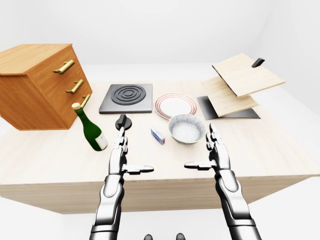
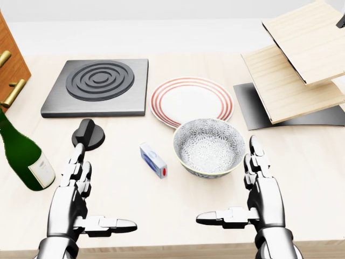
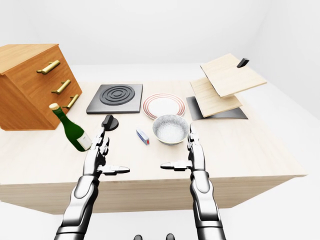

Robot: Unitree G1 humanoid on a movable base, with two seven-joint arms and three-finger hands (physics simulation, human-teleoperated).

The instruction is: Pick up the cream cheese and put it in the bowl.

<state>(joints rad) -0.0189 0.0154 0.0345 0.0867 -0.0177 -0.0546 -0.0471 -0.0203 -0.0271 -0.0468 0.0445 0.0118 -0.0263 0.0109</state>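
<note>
The cream cheese (image 2: 153,159) is a small blue and white box with a red end, lying flat on the wooden table just left of the patterned grey bowl (image 2: 208,147). The bowl stands upright and holds nothing. My left hand (image 2: 85,198) is open, low in the head view, below and left of the box, fingers straight and thumb pointing right. My right hand (image 2: 253,191) is open at the lower right, just below the bowl's right side, thumb pointing left. Neither hand touches anything.
A green wine bottle (image 2: 24,152) leans at the left. A black knob (image 2: 88,133) lies above my left hand. A dark stove plate (image 2: 98,86), a red-rimmed plate (image 2: 191,101), a wooden drawer cabinet (image 1: 40,85) and a wooden rack (image 2: 302,65) stand farther up the table.
</note>
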